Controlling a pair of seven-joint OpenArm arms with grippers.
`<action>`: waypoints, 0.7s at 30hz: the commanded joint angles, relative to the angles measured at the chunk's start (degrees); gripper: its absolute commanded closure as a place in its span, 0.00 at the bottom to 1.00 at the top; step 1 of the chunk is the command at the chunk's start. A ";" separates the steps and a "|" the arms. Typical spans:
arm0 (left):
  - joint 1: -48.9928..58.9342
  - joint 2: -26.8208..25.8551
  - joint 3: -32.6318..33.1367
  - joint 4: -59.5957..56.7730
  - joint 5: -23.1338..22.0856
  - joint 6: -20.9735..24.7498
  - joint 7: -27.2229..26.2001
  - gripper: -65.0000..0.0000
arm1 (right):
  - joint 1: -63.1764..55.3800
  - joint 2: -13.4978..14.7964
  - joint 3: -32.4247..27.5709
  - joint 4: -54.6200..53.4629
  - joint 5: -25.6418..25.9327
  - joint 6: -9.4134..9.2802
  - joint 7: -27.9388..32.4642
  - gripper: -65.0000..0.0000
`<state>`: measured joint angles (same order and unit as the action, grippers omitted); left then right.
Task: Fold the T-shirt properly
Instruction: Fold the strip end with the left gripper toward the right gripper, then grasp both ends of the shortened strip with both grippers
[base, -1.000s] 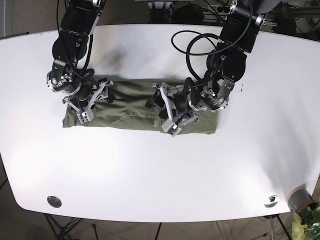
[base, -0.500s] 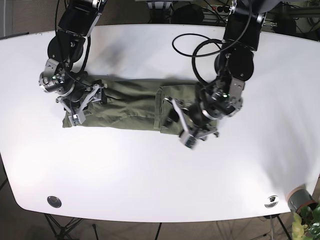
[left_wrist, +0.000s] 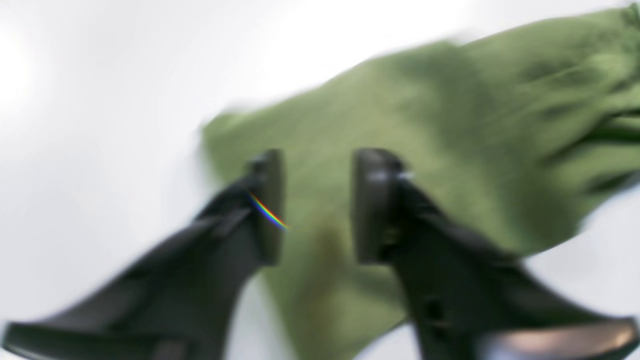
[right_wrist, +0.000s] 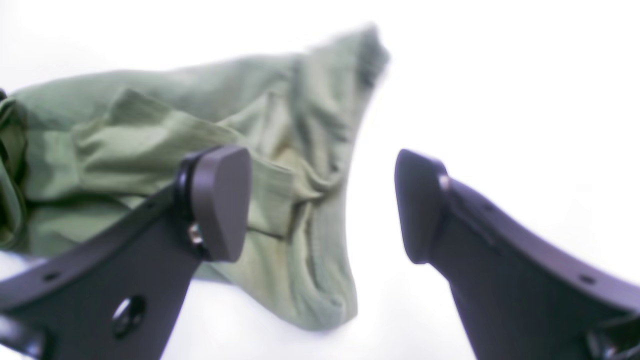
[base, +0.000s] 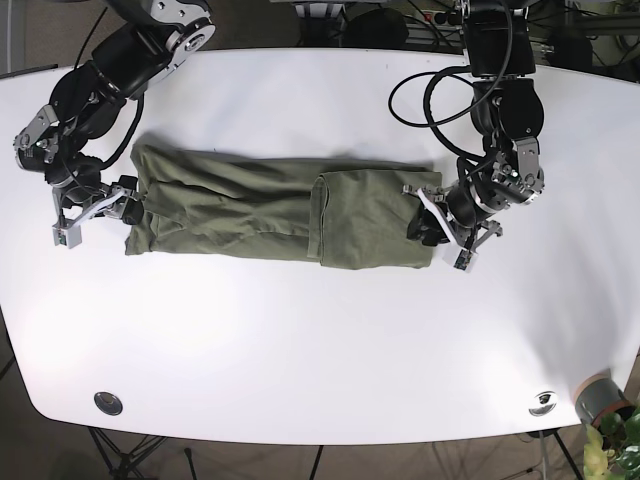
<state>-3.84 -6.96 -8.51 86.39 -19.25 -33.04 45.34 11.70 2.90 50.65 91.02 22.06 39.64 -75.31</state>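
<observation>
Now both arms have swung outward to the T-shirt's ends; left gripper is closing and right gripper gapes, both empty, ready to grasp.

The T-shirt lies stretched from nine to three o'clock across the middle of the table, with a folded layer resting on its three o'clock half. The left gripper sits at the shirt's three o'clock end, over the cloth's edge, while the right gripper sits at the nine o'clock end, just off the shirt's edge and over bare table. Near the table's six o'clock edge, a round fitting lies toward seven o'clock and another toward five o'clock.
</observation>
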 joint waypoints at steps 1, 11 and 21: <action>-1.31 -0.20 0.12 -1.25 -1.28 -2.08 -1.52 0.85 | 1.44 2.33 0.03 -1.92 1.54 0.36 0.36 0.33; -3.24 -0.29 0.03 -10.13 -1.02 -3.14 -1.61 0.88 | 0.91 2.69 0.20 -10.36 2.77 0.36 0.63 0.34; -3.07 -0.99 0.03 -12.06 -1.02 -3.14 -1.61 0.88 | -1.02 0.66 -3.66 -13.35 10.77 0.36 1.51 0.35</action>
<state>-6.48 -7.11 -8.47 73.76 -20.78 -36.07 43.00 9.52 3.81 48.36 77.08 31.83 39.68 -73.95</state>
